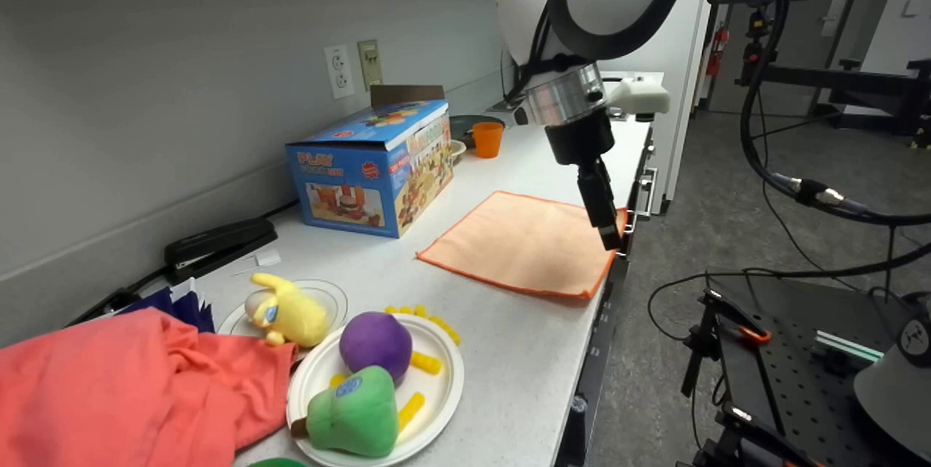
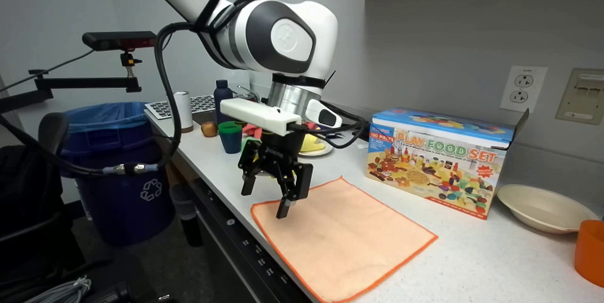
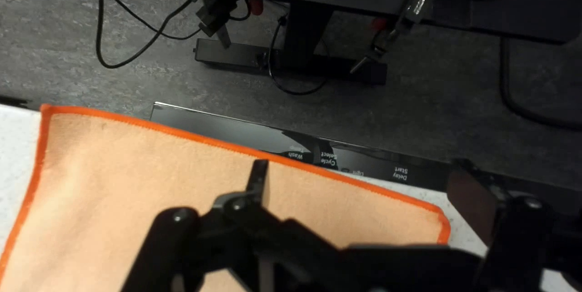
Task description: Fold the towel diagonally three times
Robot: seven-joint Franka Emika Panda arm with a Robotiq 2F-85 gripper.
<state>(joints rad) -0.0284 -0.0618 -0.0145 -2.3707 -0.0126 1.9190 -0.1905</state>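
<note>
So the peach-orange towel is lying flat and unfolded on the tabletop, in front of the long printed side of the PLAY FOOD SET box, with a gap between the two. The fingers point down above the towel's side away from the box, and they're spread wide: in the wrist view one's over the cloth and the other's out past a corner. Neither tip touches it. Right by the box's flap end there's a beige bowl, with an orange cup farther along. Past the box's opposite end, well apart from it, there's a white paper plate with a green plush pear and a round purple plush on it. A coral-red fabric heap lies even farther out that way.
</note>
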